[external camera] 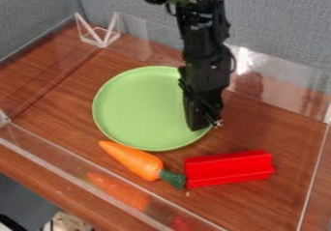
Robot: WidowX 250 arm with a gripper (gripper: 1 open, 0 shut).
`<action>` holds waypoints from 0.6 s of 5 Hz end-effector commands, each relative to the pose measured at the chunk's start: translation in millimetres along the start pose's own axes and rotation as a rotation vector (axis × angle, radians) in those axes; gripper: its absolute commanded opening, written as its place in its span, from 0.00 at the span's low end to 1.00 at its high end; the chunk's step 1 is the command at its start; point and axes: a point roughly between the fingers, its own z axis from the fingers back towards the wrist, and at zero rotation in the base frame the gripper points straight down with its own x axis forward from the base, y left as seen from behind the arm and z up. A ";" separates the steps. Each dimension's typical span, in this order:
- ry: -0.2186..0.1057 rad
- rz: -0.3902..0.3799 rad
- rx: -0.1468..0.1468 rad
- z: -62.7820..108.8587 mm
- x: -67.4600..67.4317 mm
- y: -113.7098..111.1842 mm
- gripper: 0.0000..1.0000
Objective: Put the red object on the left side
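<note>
The red object (230, 168), a long ribbed block, lies flat on the wooden table at the front right, beside the green stem end of an orange carrot (132, 160). My gripper (202, 121) points straight down behind the block, apart from it. Its fingers are closed together at the right rim of a green plate (135, 104) and hold nothing.
A clear plastic wall (77, 191) runs along the table's front and sides. A white wire stand (97, 29) sits at the back left corner. Bare wood shows left of the plate.
</note>
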 end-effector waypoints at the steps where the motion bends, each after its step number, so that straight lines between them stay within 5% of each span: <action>1: -0.021 -0.034 0.037 27.9 17.7 0.9 0.00; 3: 0.003 -0.073 0.054 51.8 25.8 -3.9 0.00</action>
